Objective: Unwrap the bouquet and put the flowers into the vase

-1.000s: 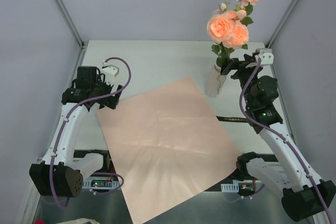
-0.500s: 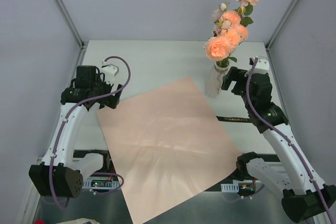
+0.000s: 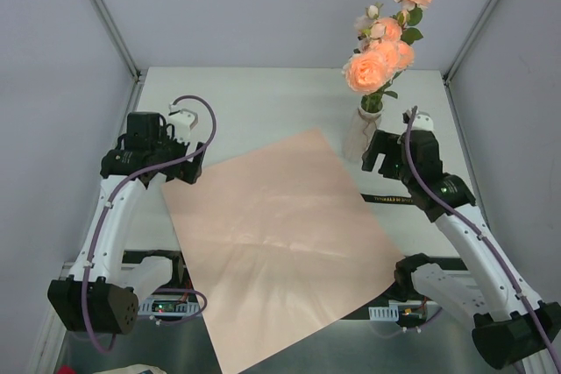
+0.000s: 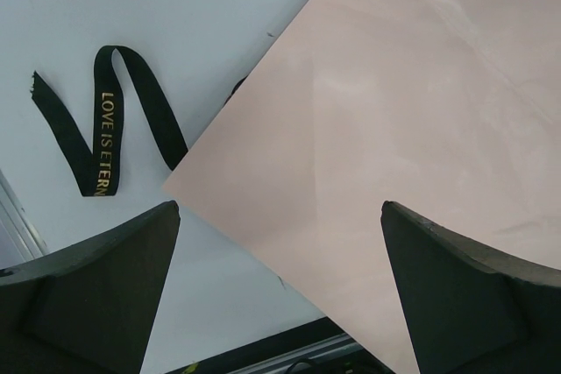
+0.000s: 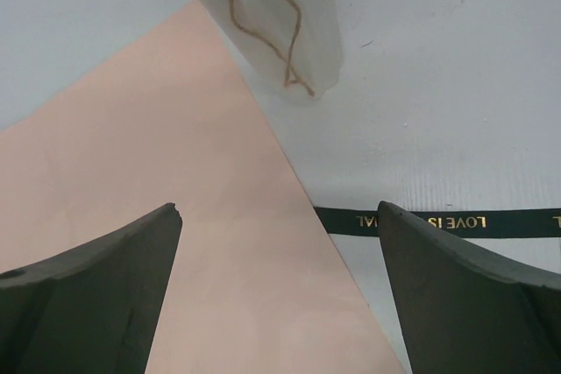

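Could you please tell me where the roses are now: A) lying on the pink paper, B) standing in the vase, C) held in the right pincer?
B: the flowers stand upright in the vase; the pink paper lies flat and the right pincer is open, holding nothing.

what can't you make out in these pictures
- vase mouth: right wrist view, cut by the top edge
- ribbon ends: right wrist view, under the paper and past the right edge
- stem ends of the flowers: top view, inside the vase
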